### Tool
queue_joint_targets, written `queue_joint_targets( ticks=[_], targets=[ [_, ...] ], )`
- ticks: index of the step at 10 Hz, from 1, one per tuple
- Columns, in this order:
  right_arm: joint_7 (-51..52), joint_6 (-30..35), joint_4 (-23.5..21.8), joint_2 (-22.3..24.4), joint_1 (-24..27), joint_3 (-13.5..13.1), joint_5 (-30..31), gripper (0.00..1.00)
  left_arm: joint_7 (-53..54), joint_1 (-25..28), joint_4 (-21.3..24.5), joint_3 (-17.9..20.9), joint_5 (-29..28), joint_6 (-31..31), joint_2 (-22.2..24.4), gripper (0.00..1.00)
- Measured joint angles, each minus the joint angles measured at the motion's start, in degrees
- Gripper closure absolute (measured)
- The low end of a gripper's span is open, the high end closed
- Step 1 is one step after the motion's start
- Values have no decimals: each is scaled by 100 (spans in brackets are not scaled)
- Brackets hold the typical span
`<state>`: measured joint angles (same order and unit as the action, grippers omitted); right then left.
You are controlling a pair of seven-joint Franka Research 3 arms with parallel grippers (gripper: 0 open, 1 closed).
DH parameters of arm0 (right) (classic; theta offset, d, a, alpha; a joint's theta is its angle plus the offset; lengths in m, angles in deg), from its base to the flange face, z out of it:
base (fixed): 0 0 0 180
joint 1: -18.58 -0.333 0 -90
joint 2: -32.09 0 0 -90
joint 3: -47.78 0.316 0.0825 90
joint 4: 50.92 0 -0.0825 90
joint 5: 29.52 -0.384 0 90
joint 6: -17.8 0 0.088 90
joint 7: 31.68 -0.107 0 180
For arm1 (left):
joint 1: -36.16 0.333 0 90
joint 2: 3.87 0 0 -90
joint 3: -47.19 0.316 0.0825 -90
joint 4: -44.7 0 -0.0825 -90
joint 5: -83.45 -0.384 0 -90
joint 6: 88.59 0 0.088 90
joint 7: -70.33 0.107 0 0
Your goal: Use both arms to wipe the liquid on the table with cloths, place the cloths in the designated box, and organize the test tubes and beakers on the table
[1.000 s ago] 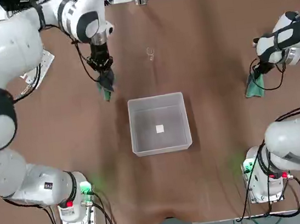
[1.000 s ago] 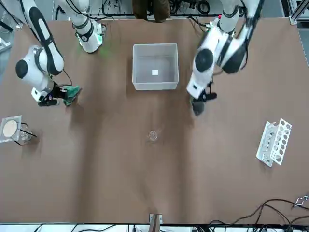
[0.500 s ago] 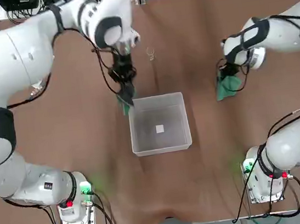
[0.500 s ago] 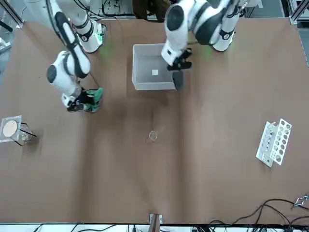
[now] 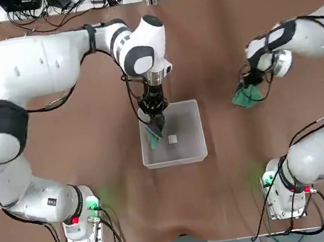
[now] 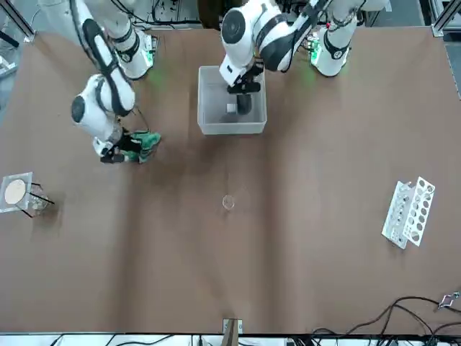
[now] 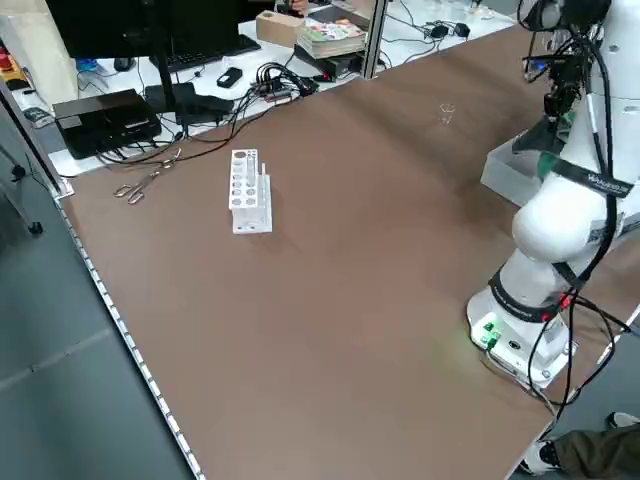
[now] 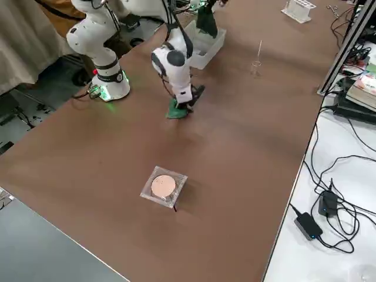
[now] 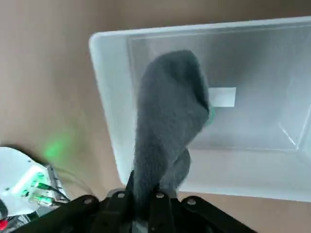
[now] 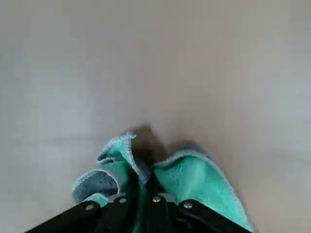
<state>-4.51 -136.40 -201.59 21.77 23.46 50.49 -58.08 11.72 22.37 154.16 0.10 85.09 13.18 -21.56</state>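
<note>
Left hand (image 5: 153, 124) hangs over the box (image 5: 196, 150), pinching the grey cloth (image 9: 167, 121) dangling just below it. Right hand (image 5: 252, 83) clamps the green cloth (image 5: 244, 97) against the tabletop (image 5: 217, 42) beneath it. Neither cloth is binned yet; the rack (image 6: 407, 213) waits.

Right gripper (image 8: 187, 100) on green cloth (image 8: 178, 109).

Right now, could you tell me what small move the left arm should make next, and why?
Probably open the jaws to release. The left gripper hangs over the box with the grey cloth dangling from it above the box floor, so it should drop inside. The right gripper holds the green cloth apart on the table.
</note>
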Motion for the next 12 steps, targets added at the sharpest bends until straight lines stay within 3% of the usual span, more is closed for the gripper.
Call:
queue_joint_targets(
  ticks=[3, 5, 6, 8, 12],
  targets=[
    [1576, 3, 111, 0, 1565, -57, 490, 93, -5, 3, -106, -3, -48, 21, -59, 39],
    [1703, 604, 479, 3, 1912, -41, 766, 93, -94, 28, -321, 14, -150, 30, -35, 7],
    [1451, 1214, 719, 37, 1814, 39, 765, 93, -136, 40, -512, 99, -390, 46, -32, 1],
    [182, 2107, 1096, 402, 994, 170, 758, 93, -35, 67, -989, 642, -617, 251, -56, 4],
    [-3166, 3292, 1170, 1814, -1221, 263, 581, 93, 775, 178, -1495, 1497, -617, 1190, -652, 4]
  ],
)
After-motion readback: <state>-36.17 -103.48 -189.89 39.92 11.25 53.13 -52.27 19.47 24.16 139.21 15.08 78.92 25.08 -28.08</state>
